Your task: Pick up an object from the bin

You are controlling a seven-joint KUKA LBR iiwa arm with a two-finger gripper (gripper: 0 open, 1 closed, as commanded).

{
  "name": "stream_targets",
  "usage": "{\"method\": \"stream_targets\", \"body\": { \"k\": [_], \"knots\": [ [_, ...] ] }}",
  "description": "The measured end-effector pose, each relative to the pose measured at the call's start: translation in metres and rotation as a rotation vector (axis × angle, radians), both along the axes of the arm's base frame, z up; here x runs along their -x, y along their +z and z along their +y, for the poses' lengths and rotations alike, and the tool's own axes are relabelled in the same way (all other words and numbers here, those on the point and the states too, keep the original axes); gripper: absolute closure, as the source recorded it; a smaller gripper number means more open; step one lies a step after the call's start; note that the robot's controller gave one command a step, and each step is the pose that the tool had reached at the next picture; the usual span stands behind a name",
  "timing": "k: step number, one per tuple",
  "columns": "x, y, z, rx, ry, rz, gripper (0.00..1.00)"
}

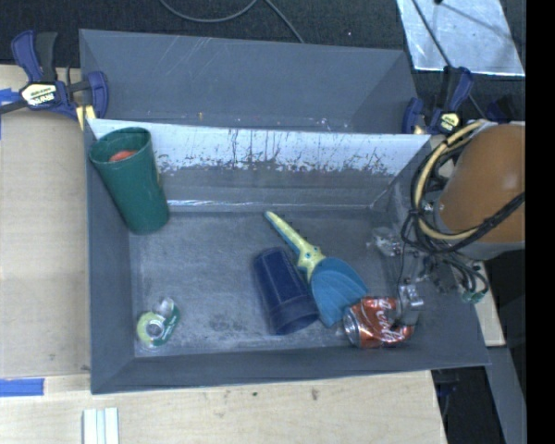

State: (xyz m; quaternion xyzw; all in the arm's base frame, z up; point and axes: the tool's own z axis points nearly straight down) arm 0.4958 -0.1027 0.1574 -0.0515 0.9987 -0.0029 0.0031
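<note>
My gripper [408, 298] hangs low at the bin's right side, its tip right at the upper right edge of a crushed red and silver can [375, 323] lying near the front right corner. Just left of the can lies a toy shovel with a yellow-green handle and a blue blade; the blade touches the can. A dark blue cup [283, 291] lies on its side against the shovel.
A green cup [132, 178] with something red inside stands tilted in the back left corner. A small crumpled green and silver thing [156, 323] lies at the front left. The arm with its orange cover and cables comes in over the right rim.
</note>
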Motion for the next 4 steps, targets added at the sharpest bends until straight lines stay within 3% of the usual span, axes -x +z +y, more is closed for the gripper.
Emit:
{"method": "stream_targets", "body": {
  "k": [1,2,3,4],
  "knots": [
    [0.002,-0.036,0.018,-0.006,0.039,-0.004,0.00],
    [0.004,-0.055,0.013,-0.001,0.025,-0.002,0.00],
    [-0.001,-0.085,0.025,-0.006,-0.013,-0.011,1.00],
    [-0.001,-0.085,0.025,-0.006,-0.013,-0.011,1.00]
  ]
}}
